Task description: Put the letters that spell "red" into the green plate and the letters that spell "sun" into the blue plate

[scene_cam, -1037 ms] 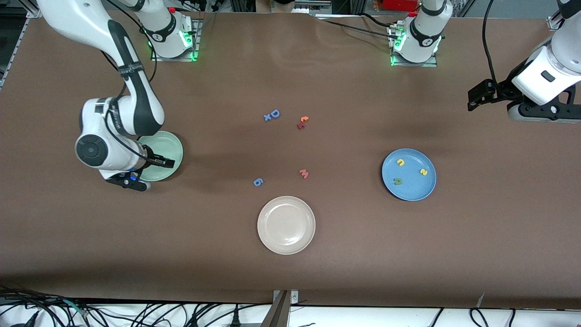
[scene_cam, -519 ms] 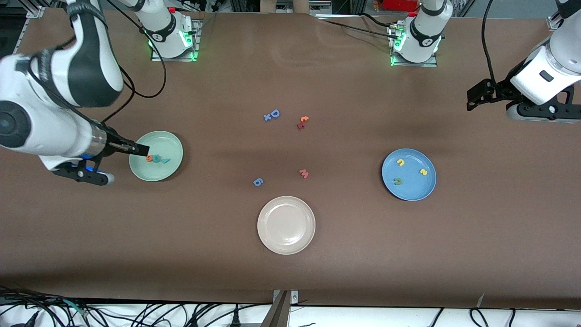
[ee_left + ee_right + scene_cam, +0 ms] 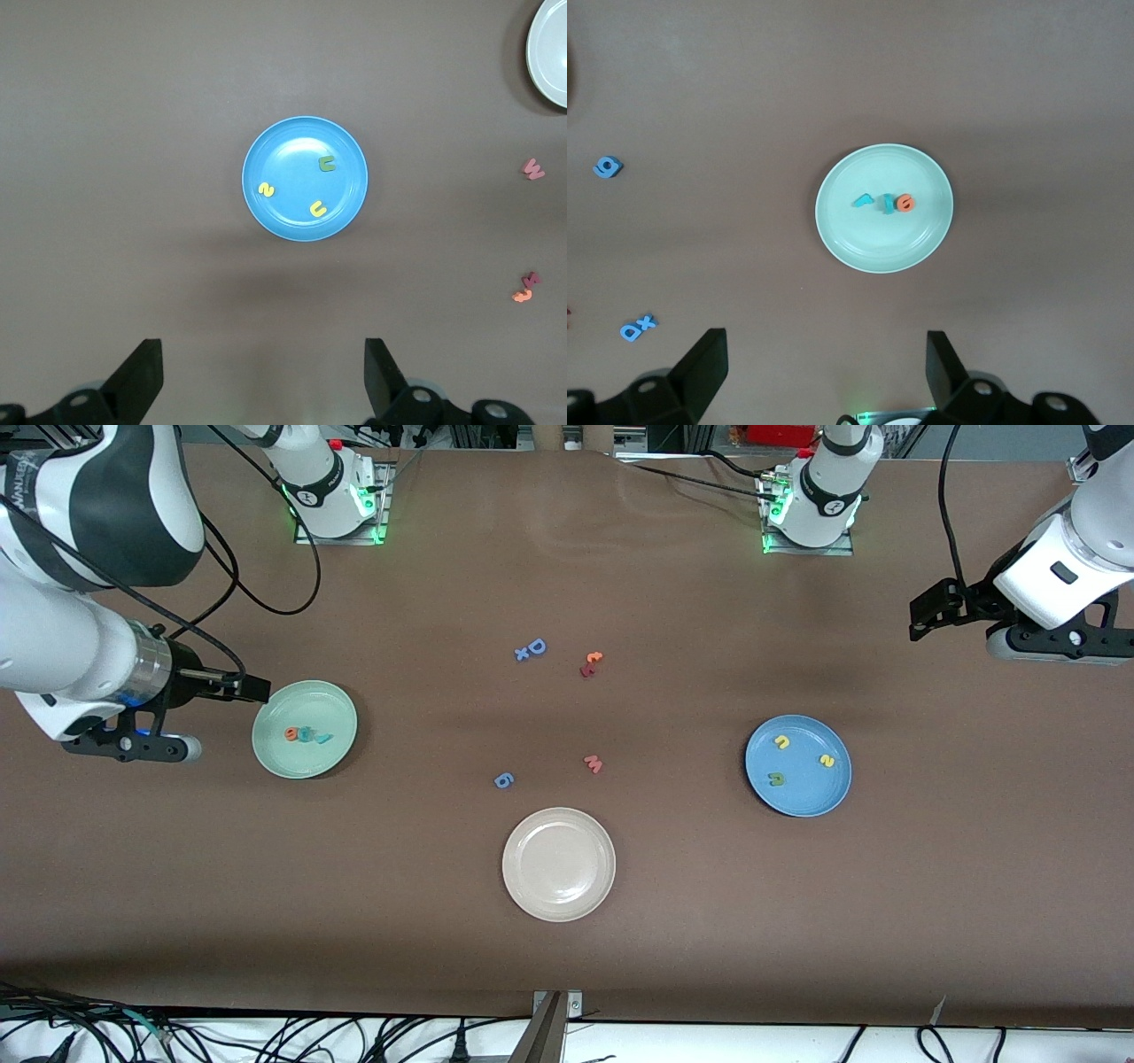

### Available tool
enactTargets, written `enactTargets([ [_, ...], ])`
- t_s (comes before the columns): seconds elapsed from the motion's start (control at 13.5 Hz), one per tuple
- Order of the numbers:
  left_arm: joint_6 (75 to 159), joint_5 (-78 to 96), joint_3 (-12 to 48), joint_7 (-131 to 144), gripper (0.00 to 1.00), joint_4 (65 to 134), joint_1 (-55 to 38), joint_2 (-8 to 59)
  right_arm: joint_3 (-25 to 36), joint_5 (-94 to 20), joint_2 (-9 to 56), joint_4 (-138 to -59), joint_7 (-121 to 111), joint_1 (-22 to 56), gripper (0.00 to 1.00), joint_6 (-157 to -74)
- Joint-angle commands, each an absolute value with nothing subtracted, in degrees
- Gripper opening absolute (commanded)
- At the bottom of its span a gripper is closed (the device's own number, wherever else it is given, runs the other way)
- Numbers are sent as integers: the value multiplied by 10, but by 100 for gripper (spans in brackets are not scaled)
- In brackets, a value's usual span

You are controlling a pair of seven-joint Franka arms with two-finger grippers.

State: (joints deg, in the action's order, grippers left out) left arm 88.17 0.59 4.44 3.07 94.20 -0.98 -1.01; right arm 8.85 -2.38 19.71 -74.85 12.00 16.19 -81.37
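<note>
brown table: i find the red letters in the green plate, sun letters in the blue plate. right gripper beside the green plate's rim, left gripper waiting well apart; both spread, empty.

Table: plain brown
Green plate: pale mint; in it an orange "e" and two teal letters
Blue plate: medium blue; in it a yellow "u", a yellow "s", an olive "n"
Third plate: cream-white
Loose letters: blue "D", blue "g", pink "w", red-orange pair
Arms: white with black joints; grippers black
</note>
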Motion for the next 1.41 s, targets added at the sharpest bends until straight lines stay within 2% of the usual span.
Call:
enactTargets([
  [0.0,878,11,50,24,100,947,-2,-21,71,-20,190,-758,94,133,99,-831],
  [0.22,878,11,50,24,100,947,-2,-21,-45,15,189,-760,81,33,100,-840],
  [0.52,878,12,49,24,100,947,-2,-21,-54,23,152,-824,61,13,99,-900],
  [1.33,878,12,49,24,100,947,-2,-21,-54,18,160,-812,103,18,100,-895],
])
